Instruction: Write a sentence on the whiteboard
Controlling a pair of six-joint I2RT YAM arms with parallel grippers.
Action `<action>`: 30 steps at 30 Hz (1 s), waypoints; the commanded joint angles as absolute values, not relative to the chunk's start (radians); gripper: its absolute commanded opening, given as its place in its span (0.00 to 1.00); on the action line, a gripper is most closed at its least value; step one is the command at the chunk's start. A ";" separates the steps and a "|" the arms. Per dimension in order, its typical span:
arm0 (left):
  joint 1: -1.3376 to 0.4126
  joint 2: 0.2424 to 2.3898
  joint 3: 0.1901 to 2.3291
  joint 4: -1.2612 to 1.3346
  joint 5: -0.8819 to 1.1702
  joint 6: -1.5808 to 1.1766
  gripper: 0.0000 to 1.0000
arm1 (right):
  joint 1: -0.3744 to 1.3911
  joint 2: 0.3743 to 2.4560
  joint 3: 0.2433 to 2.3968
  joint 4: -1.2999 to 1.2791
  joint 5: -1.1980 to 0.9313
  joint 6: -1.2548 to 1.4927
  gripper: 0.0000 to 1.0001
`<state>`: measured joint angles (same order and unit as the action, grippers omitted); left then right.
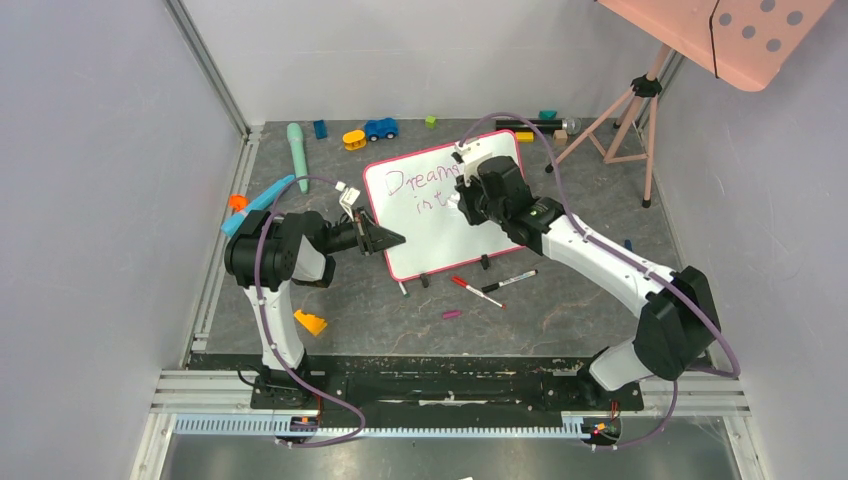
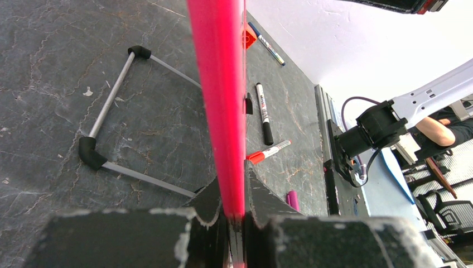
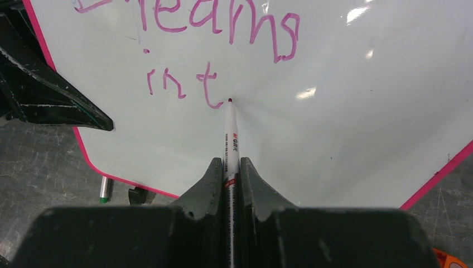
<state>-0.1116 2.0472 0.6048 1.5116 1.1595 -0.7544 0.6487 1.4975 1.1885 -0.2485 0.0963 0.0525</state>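
1. The whiteboard (image 1: pixel 440 225) stands propped at a slant in the middle of the table (image 1: pixel 560 315), somewhat nearer the far edge.
2. It looks like a thin, light, stiff panel with a glossy, slippery face. On small feet it would likely slide or tip under a pen's push, so it needs bracing.
3. The best hold is the pink frame (image 2: pixel 220 84), away from the writing face. The left gripper (image 1: pixel 385 240) is there, its jaws closed tight on the board's left edge.
4. The right gripper (image 3: pixel 227 167) is pinched shut on a marker (image 3: pixel 231 134), whose tip touches the board just right of the last letter.
5. The marker looks slim, smooth and light. It is gripped well back from the tip, so it could pivot if pressed hard; a light touch seems wise.
6. The sentence (image 3: pixel 223 33) is purple and unfinished. It reads "Dreams" on the top line and "int" below.
7. The marker's barrel carries small red print, too small to read with confidence.
8. No other label is readable.
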 commanded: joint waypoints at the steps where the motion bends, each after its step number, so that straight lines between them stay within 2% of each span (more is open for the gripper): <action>1: -0.092 2.090 0.604 1.557 1.144 -0.560 0.02 | 0.635 1.450 1.229 -0.204 0.119 0.061 0.00; 19: -0.092 2.092 0.604 1.557 1.144 -0.560 0.02 | 0.627 1.521 1.251 -0.195 0.123 0.065 0.00; 30: -0.092 2.091 0.603 1.557 1.146 -0.557 0.02 | 0.627 1.479 1.157 -0.184 0.075 0.063 0.00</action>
<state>-0.1116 2.0480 0.6048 1.5116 1.1584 -0.7544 0.6304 1.5112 1.1992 -0.2245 0.0898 0.0589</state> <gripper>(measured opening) 0.121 0.118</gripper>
